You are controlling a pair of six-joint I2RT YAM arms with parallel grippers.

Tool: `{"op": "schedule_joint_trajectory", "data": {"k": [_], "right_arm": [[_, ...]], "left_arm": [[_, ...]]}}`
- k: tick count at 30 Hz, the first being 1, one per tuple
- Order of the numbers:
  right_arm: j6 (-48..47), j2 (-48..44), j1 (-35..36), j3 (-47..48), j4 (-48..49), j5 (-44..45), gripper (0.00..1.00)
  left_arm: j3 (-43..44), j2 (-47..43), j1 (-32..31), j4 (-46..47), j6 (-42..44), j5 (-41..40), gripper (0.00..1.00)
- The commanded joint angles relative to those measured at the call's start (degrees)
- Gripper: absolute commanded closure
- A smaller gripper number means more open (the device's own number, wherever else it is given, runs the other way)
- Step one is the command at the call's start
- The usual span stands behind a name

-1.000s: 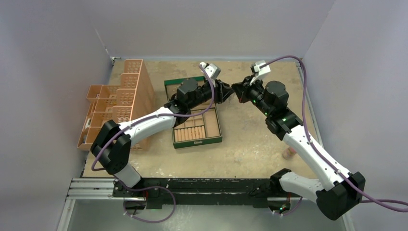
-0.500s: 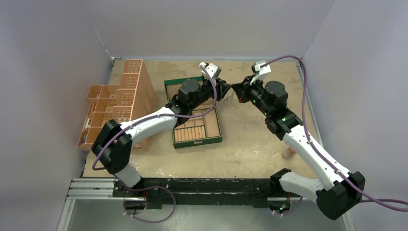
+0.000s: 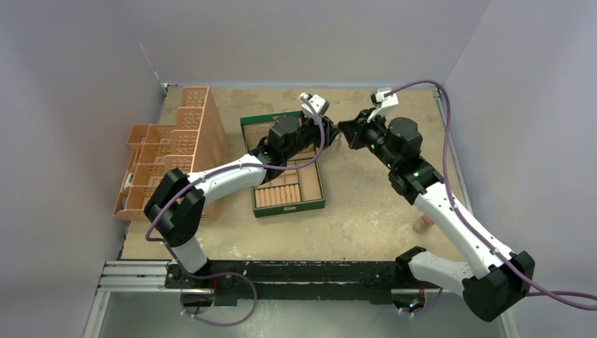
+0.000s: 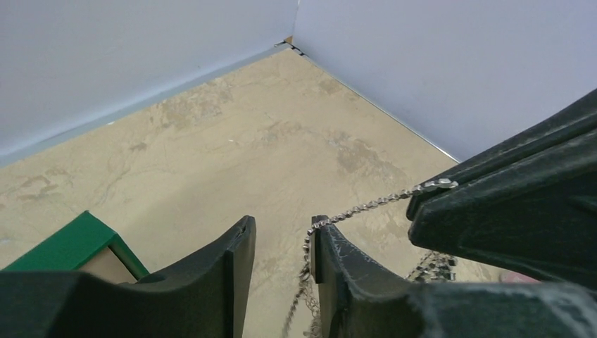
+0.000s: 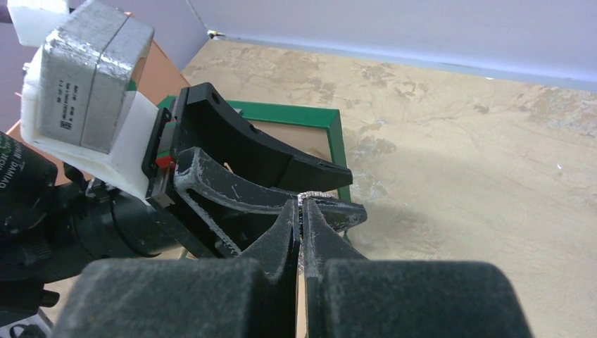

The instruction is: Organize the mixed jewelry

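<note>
My right gripper (image 5: 301,208) is shut on the glittery silver chain (image 5: 310,196), above the table by the far right corner of the green box (image 3: 288,204). In the left wrist view the chain (image 4: 366,206) runs taut from the right gripper's fingers (image 4: 507,204) over the tip of my left gripper's right finger and hangs down between the jaws. My left gripper (image 4: 281,224) is open, with its jaws apart around the hanging chain. In the top view the left gripper (image 3: 332,134) and the right gripper (image 3: 345,130) meet tip to tip. The wire hoop and gold rings are out of view.
The green box has tan compartments and an open lid (image 5: 338,141) right under the grippers. Orange plastic racks (image 3: 176,148) stand at the left. A small pink cylinder (image 3: 422,224) lies at the right near the right arm. Walls close the far side.
My left arm has moved only a little, and its gripper still meets the right gripper's tips. The right gripper has barely moved and still holds the chain.
</note>
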Motion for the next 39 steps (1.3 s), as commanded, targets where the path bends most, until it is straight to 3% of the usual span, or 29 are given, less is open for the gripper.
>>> {"op": "schedule_joint_trajectory", "data": {"k": [1,4,13,19,26,39], "right_arm": [[1.7,-0.3,0.2,3.5,1.3,0.9,1.00],[2.4,0.1,0.1,3.8,-0.2,1.6,1.00],[5.0,1.4,0.2,3.7,-1.5,2.3,1.00],[5.7,2.0,0.2,3.1,-0.3,2.2,1.00],[5.2,4.2,0.2,2.6,3.4,-0.5,1.00],[7.4,15.6,0.8,3.8,11.6,-11.3,1.00]], "left_arm": [[2.7,-0.4,-0.2,1.1,1.0,-1.9,0.72],[2.0,-1.7,-0.2,0.2,1.1,-2.8,0.85],[-0.6,-5.7,0.0,-1.3,2.3,-3.9,1.00],[-1.1,-8.4,0.0,-3.6,2.7,-6.2,1.00],[-0.7,-12.5,0.0,-13.0,1.6,-11.5,1.00],[0.3,-14.5,2.9,-27.5,1.5,-21.4,1.00]]}}
